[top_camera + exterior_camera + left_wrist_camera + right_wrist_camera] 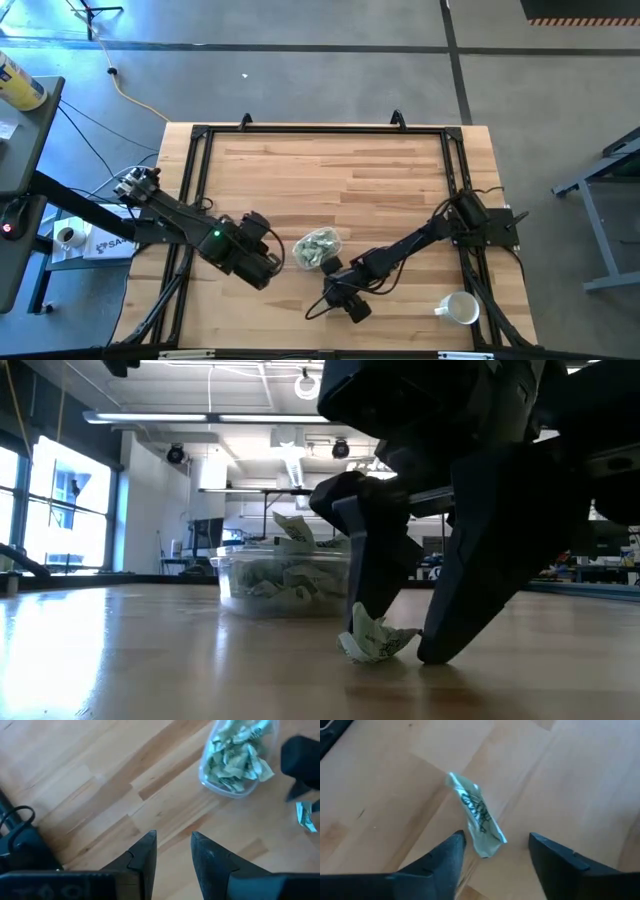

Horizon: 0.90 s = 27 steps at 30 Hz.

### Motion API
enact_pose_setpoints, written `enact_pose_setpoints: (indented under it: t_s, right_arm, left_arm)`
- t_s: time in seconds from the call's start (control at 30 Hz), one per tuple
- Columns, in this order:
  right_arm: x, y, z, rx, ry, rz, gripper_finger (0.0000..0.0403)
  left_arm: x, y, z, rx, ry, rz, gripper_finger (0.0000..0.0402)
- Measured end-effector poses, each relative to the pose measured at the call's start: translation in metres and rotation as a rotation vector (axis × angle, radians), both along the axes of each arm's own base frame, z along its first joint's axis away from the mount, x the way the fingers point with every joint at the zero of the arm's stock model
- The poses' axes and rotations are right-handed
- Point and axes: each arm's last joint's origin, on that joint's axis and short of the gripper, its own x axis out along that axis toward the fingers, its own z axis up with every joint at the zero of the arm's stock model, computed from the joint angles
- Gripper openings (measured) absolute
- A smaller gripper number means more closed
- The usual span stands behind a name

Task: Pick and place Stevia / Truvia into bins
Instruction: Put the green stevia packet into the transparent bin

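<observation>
A clear plastic bin (318,248) (285,582) full of green-and-white Stevia packets stands near the table's middle front. One crumpled packet (475,817) (378,642) lies on the table beside the bin, on its right. My right gripper (495,847) (415,635) is open and reaches down over this packet, one fingertip on each side of it. My left gripper (173,842) (270,262) hovers open to the left of the bin with nothing between its fingers. My right gripper slants down over the loose packet's near end (487,849), with both fingertips close to the table. One finger (368,585) stands right at the packet's crumpled top. I cannot tell whether it touches. The packet lies on the wood.
A white mug (460,308) lies near the front right corner. A black frame rail (195,180) runs round the table's edges. Bare wood spreads behind the bin toward the far edge.
</observation>
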Motion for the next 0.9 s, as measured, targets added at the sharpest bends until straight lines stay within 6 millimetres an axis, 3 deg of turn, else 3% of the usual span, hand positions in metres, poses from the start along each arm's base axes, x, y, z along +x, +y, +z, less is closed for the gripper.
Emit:
enact_pose_setpoints:
  t_s: [0.37, 0.53, 0.73, 0.9]
  right_arm:
    - [0.003, -0.009, 0.000, 0.060, 0.033, -0.012, 0.0012]
    - [0.003, -0.030, 0.020, -0.004, 0.015, -0.208, 0.0009]
    - [-0.004, -0.068, 0.081, -0.053, -0.099, -0.384, 0.0009]
    - [0.001, -0.113, 0.088, -0.009, -0.067, -0.483, 0.0004]
  left_arm:
    - [-0.044, 0.021, -0.005, -0.017, -0.062, 0.162, 0.0154]
    - [-0.060, 0.025, -0.020, -0.020, -0.043, 0.206, 0.0154]
    - [-0.065, 0.020, -0.048, -0.095, -0.126, 0.176, 0.0154]
    - [-0.062, 0.019, -0.075, -0.174, -0.264, 0.163, 0.0154]
